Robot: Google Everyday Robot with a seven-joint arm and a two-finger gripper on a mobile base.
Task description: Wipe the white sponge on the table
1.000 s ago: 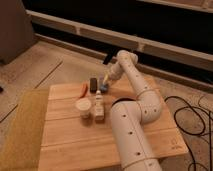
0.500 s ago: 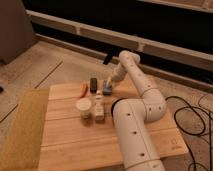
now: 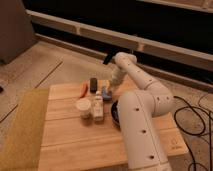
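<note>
Sponge (image 3: 106, 92) sits on the table (image 3: 75, 140) under the gripper (image 3: 109, 89) — jaws clamped on it, wiping apparently under way — most of the table unwiped.

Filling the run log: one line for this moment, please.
gripper: shut, down at white sponge | sponge: on table, far side | wipe: underway

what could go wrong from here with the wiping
The hand is down at the white sponge near the far edge of the table. Three possible risks:
1. The dark block and orange item sit close by; a leftward wipe may knock them.
2. A nearer stroke could bump the small bottle or white cup.
3. A wipe away from the camera might push the sponge off the far edge.
</note>
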